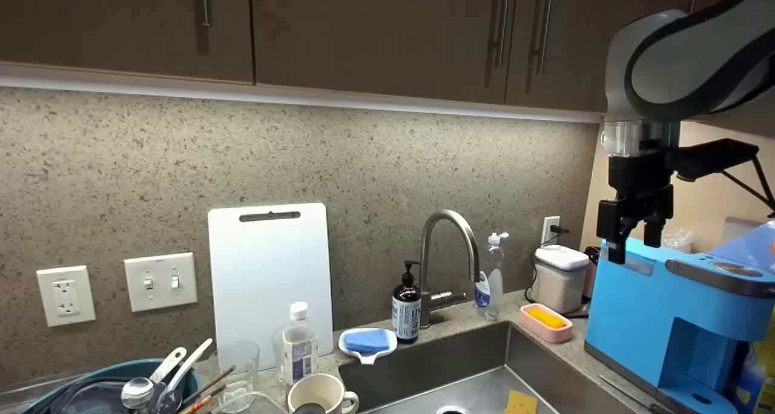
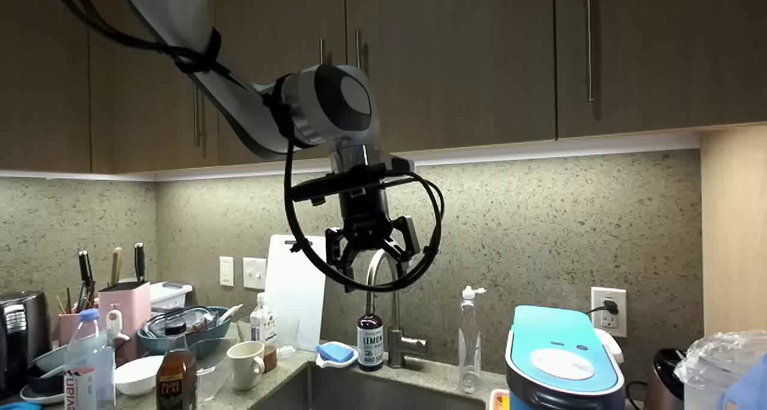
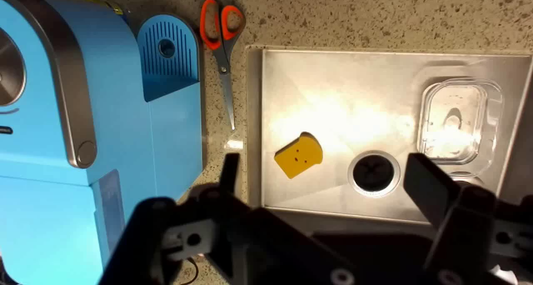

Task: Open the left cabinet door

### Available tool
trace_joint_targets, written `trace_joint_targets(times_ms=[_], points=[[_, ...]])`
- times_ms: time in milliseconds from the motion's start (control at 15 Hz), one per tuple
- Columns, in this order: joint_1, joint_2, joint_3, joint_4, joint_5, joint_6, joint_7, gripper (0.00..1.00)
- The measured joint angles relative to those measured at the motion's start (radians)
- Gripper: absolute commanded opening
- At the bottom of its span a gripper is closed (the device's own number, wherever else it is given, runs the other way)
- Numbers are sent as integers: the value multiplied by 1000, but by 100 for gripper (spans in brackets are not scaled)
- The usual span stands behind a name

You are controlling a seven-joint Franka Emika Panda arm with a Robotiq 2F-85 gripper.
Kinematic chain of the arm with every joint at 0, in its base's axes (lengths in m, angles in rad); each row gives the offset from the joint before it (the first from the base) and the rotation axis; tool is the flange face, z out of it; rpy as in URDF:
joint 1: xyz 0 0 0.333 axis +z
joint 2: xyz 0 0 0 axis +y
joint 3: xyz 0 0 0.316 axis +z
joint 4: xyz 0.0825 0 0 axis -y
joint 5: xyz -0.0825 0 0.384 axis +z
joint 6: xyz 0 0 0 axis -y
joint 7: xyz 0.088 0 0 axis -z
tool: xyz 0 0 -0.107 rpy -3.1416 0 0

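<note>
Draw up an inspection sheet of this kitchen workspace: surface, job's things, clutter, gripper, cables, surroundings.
Surface: speckled counter around a steel sink.
Job's things: cabinet doors all look shut in both exterior views.
Clutter: yellow sponge in the sink; orange-handled scissors between sink and blue coffee machine; mug and soap bottle on the counter.
Grippers: one gripper, open, pointing down; nothing seen in its grip.
Cables: black cable hanging in a loop by the gripper; black plug in the wall outlet.
Surroundings: white cutting board standing against the backsplash; steel faucet behind the sink.
</note>
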Motion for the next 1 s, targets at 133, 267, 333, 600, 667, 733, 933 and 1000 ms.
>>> trace_joint_targets(times_ms=[133, 267, 333, 600, 667, 733, 933, 1000], points=[[0, 0, 0, 0, 0, 0, 0, 100], [2, 0, 0, 0, -1, 5, 0, 100], [3, 0, 0, 0, -6, 19, -3, 100], [4, 2, 0, -2, -46, 118, -53, 100], [5, 2, -1, -3, -47, 143, -78, 100], [8, 3, -2, -4, -47, 160, -108, 100], [19, 5, -11, -4, -47, 172, -163, 100], [19, 6, -12, -4, -47, 172, -166, 100]])
